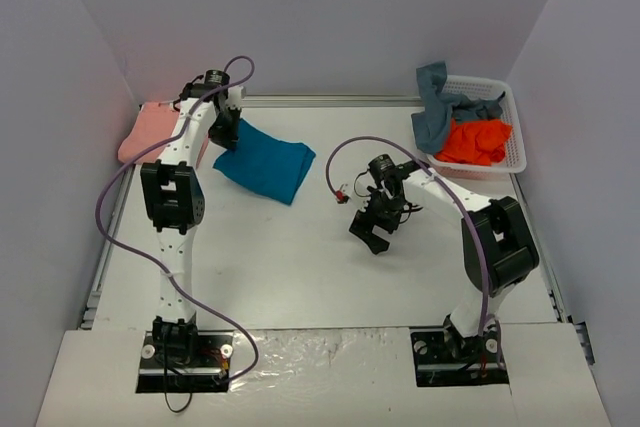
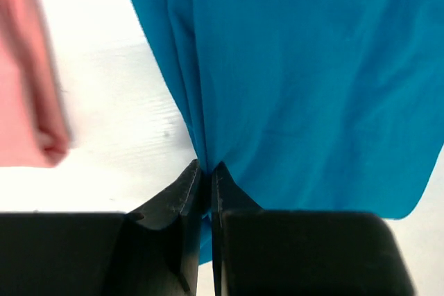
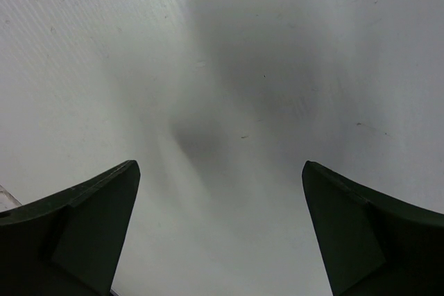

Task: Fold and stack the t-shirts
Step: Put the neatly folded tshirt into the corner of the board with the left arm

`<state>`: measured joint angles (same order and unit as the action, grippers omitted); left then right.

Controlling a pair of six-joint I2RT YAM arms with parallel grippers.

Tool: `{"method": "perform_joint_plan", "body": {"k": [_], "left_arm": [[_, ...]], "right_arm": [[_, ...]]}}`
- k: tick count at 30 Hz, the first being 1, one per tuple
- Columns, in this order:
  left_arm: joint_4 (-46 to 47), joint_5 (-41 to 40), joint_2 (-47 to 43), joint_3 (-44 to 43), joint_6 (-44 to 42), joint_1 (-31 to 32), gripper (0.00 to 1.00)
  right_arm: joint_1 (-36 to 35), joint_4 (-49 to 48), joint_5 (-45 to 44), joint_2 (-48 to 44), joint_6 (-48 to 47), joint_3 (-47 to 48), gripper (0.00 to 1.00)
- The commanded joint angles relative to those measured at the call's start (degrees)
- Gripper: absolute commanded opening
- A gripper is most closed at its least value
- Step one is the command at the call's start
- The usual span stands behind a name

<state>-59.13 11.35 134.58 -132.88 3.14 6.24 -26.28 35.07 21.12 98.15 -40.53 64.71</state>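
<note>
A folded teal-blue t-shirt lies at the back left of the table. My left gripper is shut on its left edge and lifts that edge; in the left wrist view the teal-blue cloth hangs from the pinched fingertips. A folded salmon-pink t-shirt lies at the far left, also in the left wrist view. My right gripper is open and empty over bare table at the centre. An orange t-shirt and a grey-blue t-shirt lie in the basket.
A white plastic lattice basket stands at the back right against the wall. White walls close the table on three sides. A purple cable loops above the right arm.
</note>
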Motion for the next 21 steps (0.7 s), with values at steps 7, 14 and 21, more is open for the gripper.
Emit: {"method": "perform_joint_plan", "body": {"k": [7, 14, 21], "left_arm": [[-4.5, -13.1, -0.5, -13.2, -5.9, -2.1, 0.02], [0.9, -18.9, -2.0, -14.3, -9.5, -2.3, 0.02], [5.0, -24.5, -1.4, -16.2, -14.3, -2.3, 0.02]], "right_arm": [[0.0, 0.7, 0.2, 3.5, 1.3, -1.0, 1.0], [0.0, 0.7, -0.8, 5.3, 1.3, -1.3, 1.0], [-0.1, 0.7, -2.0, 7.5, 1.7, -1.5, 1.0]]}}
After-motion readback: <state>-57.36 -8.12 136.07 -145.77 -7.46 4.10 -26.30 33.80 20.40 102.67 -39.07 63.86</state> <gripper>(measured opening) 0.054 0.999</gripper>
